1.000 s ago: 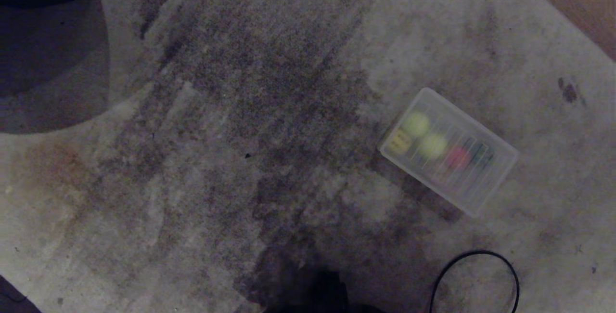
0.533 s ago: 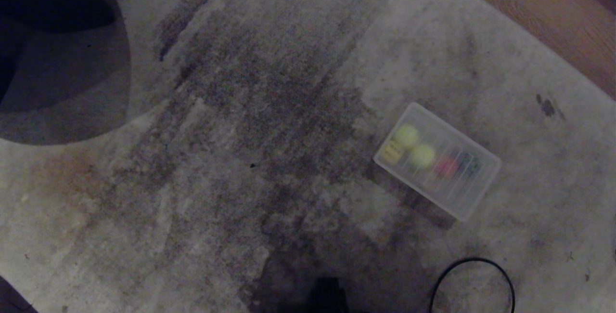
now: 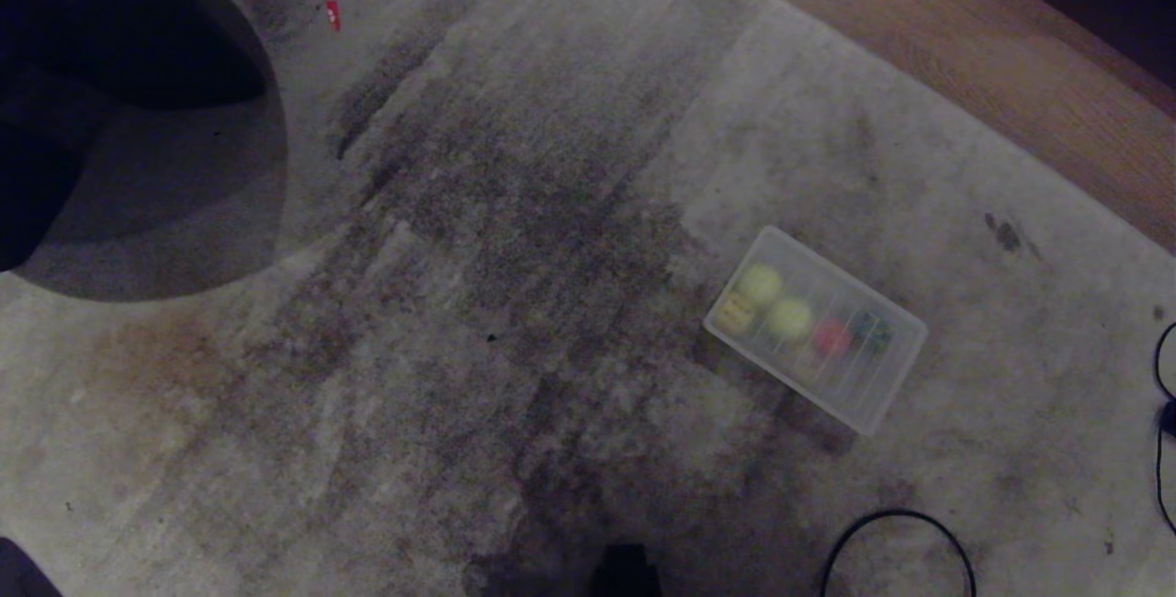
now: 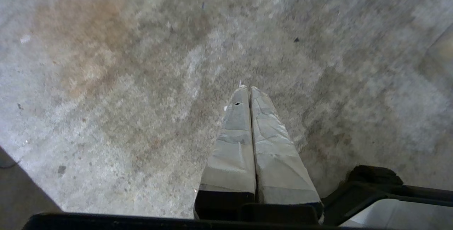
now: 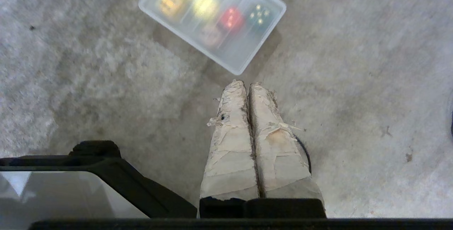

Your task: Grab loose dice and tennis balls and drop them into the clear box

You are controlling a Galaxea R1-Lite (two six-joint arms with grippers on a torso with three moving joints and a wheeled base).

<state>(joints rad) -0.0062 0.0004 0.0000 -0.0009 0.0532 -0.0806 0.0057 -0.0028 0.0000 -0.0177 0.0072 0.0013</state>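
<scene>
Box: the clear box (image 3: pixel 877 381) sits on the stained rug (image 3: pixel 514 211); a ribbed lid covers it
Contents: two tennis balls (image 3: pixel 761 283) side by side at one end of the box; a yellow die (image 3: pixel 736 313) touching them; red die (image 3: pixel 831 338) and green die (image 3: pixel 871 331) toward the other end; a peach die (image 5: pixel 211 34) beside the red one
Right claw (image 5: pixel 247 85): fingers pressed together, empty; just short of the box
Left claw (image 4: pixel 248 90): fingers together, empty; over bare rug, well apart from the box
Cable (image 3: pixel 896 542): black loop on the rug near the box
</scene>
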